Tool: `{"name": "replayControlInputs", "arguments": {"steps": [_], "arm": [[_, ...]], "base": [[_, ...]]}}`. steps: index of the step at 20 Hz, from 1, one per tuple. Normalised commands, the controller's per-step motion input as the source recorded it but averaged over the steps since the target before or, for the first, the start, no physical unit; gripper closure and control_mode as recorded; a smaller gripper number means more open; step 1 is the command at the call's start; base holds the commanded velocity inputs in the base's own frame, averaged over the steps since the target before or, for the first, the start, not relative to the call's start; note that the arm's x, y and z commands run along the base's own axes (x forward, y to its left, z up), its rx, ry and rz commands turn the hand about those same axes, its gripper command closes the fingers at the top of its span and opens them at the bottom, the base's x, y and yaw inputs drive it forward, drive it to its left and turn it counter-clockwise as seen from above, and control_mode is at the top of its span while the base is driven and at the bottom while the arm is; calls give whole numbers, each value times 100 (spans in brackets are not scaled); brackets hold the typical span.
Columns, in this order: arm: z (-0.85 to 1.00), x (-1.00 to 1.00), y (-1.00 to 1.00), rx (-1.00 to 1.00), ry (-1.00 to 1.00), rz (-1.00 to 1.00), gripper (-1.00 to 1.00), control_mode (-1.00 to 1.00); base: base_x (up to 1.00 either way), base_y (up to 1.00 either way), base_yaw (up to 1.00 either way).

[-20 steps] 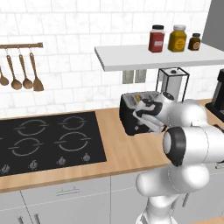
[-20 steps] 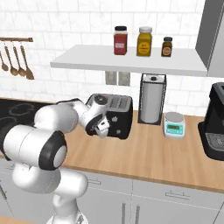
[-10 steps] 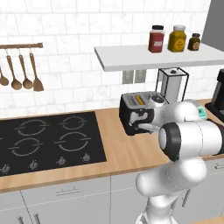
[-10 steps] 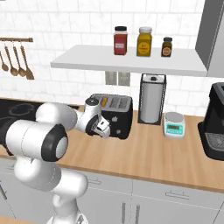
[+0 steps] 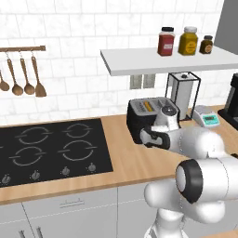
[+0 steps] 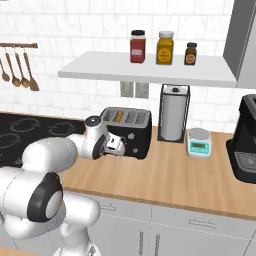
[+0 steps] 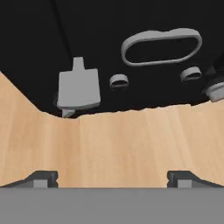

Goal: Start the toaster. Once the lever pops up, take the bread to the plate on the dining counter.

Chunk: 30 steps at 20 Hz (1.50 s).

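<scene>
The black toaster [image 5: 148, 116] [image 6: 127, 130] stands on the wood counter under the shelf. A tan edge of the bread [image 5: 148, 106] [image 6: 119, 116] shows in one of its top slots. My gripper [image 5: 148, 138] [image 6: 120, 146] hangs low, right in front of the toaster's front face, open with nothing between the fingers. In the hand view the gripper [image 7: 112, 177] has its tips spread wide over bare counter. Just beyond is the toaster's front [image 7: 131, 22], with its grey lever [image 7: 78, 89] low near the bottom edge. The plate and the dining counter are out of view.
A black hob [image 5: 51, 148] lies to the left of the toaster. To the right stand a paper towel holder [image 6: 173, 112], a small scale [image 6: 198, 142] and a black coffee machine [image 6: 245, 140]. A shelf [image 5: 167, 59] with jars hangs overhead.
The jaws have spread from partly open to wide open. The hand has dropped lower in front of the toaster.
</scene>
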Motion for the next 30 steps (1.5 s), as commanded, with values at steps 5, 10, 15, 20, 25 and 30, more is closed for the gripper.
{"name": "replayControlInputs", "arguments": {"steps": [5,10,15,20,25,30], "arm": [[100,-50,-26,6,-11,13,-100,-100],[97,-20,-32,19,-3,3,-100,-100],[76,0,-19,15,0,0,-100,-100],[60,0,0,0,0,0,-100,-100],[16,0,8,-5,0,0,-100,-100],[-1,1,0,0,0,0,-100,-100]], "base": [[0,0,0],[0,0,0],[0,0,0],[0,0,0],[0,0,0],[0,0,0]]}}
